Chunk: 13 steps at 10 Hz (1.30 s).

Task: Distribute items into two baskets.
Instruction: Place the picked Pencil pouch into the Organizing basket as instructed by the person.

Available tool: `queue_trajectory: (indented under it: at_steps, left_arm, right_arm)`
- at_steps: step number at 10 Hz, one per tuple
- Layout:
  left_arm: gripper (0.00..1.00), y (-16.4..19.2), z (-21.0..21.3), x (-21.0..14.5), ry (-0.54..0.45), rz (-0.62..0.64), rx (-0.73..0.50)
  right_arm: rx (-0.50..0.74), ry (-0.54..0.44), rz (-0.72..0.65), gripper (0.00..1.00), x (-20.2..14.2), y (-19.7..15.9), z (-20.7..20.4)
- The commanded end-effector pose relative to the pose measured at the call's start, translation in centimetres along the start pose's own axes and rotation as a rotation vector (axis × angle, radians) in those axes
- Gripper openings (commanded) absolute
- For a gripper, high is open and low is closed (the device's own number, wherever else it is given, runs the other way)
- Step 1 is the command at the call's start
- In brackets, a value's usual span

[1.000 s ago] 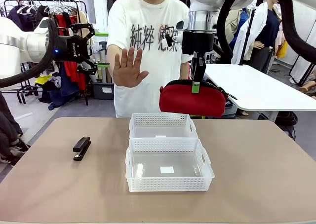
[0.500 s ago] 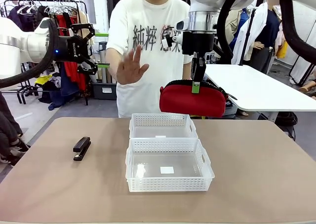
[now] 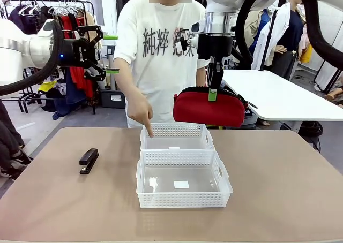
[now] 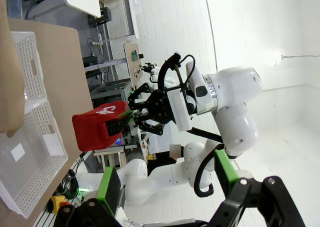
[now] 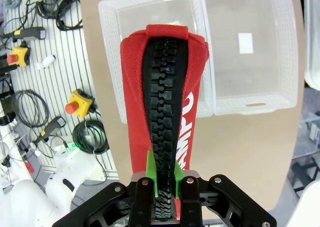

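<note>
**Ana:** Beige tabletop (image 3: pixel 278 200), with a clothes rack (image 3: pixel 48 7) off in the background. What's lying on it?

**Ben:** Two white lattice baskets sit touching end to end at the middle. The near basket (image 3: pixel 184 199) has a small white label (image 3: pixel 181 184) on its floor, and the far basket (image 3: pixel 177 129) is right behind it. A black stapler (image 3: pixel 88 160) lies flat on the table, well apart from them on the robot's left.

**Ana:** And the red pouch (image 3: pixel 209 110)?

**Ben:** It's up in the air, long side level, over the right part of the near basket. The right gripper (image 3: pixel 213 93) comes straight down onto it, jaws pinched tight on the black zipper (image 5: pixel 162 112) along its top. From the wrist, the green pads (image 5: pixel 151 174) press on either side of the zipper, with both baskets below.

**Ana:** What about the left gripper (image 3: pixel 102 55)?

**Ben:** It's raised high on the left, well clear of the table. Its jaws are spread wide with nothing between them.

**Ana:** Is the person (image 3: pixel 161 50) doing anything?

**Ben:** They're standing at the far side with one hand (image 3: pixel 140 114) lowered. The index finger (image 3: pixel 149 130) points down at the far basket's left corner. I can't tell whether it touches the rim.
</note>
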<state>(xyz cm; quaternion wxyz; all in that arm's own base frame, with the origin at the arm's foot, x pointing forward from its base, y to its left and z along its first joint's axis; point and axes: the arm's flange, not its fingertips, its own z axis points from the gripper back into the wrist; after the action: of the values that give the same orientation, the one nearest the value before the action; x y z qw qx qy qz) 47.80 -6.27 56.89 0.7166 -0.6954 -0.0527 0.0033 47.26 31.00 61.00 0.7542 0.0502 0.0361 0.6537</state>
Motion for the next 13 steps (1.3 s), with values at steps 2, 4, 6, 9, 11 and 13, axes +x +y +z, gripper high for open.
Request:
queue_trajectory:
  at_steps: [2,4,6,9,11,13]
  left_arm:
    - [1.0,-0.2,0.1,-0.1,-0.001,-0.004,-0.002]
    - [1.0,-0.2,0.1,-0.1,-0.001,-0.004,-0.002]
    - [1.0,-0.2,0.1,-0.1,-0.001,-0.004,-0.002]
    - [1.0,-0.2,0.1,-0.1,-0.001,-0.004,-0.002]
    - [1.0,-0.2,0.1,-0.1,-0.001,-0.004,-0.002]
    - [1.0,-0.2,0.1,-0.1,-0.001,-0.004,-0.002]
  right_arm:
    - [-0.005,-0.001,0.001,0.0,0.0,0.1,0.2]
    - [-0.005,-0.001,0.001,0.0,0.0,0.1,0.2]
    - [-0.005,-0.001,0.001,0.0,0.0,0.1,0.2]
    - [-0.005,-0.001,0.001,0.0,0.0,0.1,0.2]
    - [-0.025,-0.021,0.041,0.0,0.1,0.2,-0.5]
    - [-0.063,-0.053,0.074,0.0,0.8,1.2,-1.6]
